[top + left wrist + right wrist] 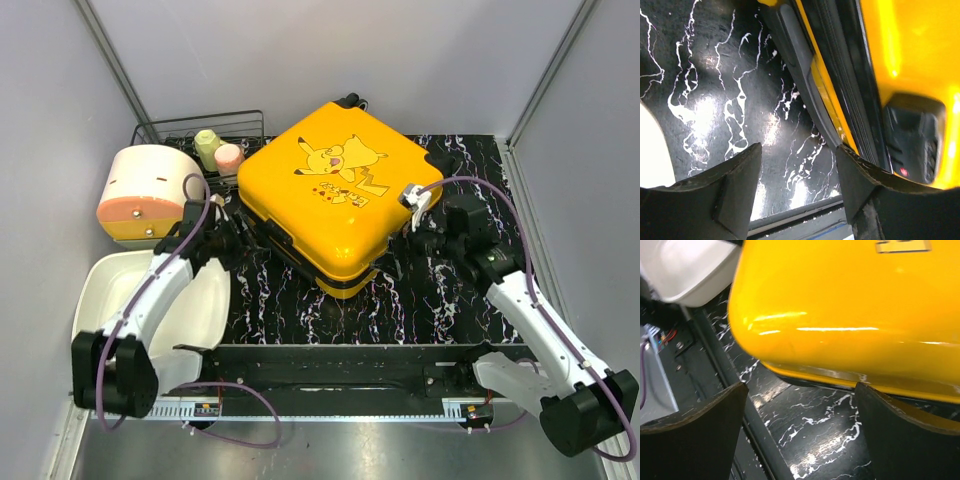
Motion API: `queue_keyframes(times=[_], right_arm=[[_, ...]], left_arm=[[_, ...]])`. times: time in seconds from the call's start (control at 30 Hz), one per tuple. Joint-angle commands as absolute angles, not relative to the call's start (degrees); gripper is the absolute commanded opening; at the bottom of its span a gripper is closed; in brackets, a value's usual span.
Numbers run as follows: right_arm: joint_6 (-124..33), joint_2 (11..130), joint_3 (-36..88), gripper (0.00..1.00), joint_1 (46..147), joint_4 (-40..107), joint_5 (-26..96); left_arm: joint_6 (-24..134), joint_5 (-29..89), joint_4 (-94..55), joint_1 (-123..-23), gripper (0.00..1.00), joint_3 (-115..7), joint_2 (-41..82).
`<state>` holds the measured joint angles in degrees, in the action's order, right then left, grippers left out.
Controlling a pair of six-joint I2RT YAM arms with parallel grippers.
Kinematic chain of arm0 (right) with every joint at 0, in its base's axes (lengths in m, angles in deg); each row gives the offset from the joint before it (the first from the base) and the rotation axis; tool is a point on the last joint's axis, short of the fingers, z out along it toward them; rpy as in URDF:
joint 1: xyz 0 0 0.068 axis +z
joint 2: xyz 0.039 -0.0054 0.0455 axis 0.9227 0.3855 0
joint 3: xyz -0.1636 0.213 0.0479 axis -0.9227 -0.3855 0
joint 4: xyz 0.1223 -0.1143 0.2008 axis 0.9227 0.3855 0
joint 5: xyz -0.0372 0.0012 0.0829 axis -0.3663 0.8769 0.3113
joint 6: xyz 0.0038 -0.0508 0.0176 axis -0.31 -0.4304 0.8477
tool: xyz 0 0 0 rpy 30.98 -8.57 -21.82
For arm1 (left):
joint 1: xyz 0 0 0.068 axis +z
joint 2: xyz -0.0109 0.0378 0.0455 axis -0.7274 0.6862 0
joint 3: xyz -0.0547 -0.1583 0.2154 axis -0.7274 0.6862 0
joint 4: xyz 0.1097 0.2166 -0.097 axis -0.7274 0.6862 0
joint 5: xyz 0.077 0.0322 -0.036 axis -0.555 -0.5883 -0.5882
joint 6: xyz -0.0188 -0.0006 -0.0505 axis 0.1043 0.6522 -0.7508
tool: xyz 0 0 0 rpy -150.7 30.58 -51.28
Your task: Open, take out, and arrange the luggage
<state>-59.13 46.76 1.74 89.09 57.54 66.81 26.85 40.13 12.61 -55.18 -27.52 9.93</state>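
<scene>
Luggage (pixel 335 195) — 1 yellow case, closed, L gripper (pixel 799 150) jaws apart, R gripper (pixel 801 386) wide — both empty

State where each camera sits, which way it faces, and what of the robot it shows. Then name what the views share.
Top external: above and behind the bases, looking down on the table; left arm and right arm show whole.
Left wrist: on the left arm, facing along the luggage's zippered side; left gripper's fingers frame the bottom.
Right wrist: on the right arm, facing the luggage's rounded corner, white tray beyond; right gripper's fingers frame the bottom.
Shared: all three show the yellow luggage and marbled table.
</scene>
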Motion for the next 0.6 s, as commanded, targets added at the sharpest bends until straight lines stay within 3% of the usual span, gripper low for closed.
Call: queue_keyframes(times=[0.0,0.4,0.57], right_arm=[[-53.84,45.89,5.64,0.99,89.12,56.67,51.17],[-60.42,39.82,-3.04,1.0,86.84,56.24,29.26],[-62.71,39.03,-5.6,1.0,79.56,55.09,35.2]], left_arm=[[24.34,36.59,8.08,-56.33,0.63,-31.64,15.37],[20.12,36.68,-1.85,-61.52,0.58,-30.76,23.81],[19.59,35.1,-2.12,-62.66,0.54,-32.69,29.43]])
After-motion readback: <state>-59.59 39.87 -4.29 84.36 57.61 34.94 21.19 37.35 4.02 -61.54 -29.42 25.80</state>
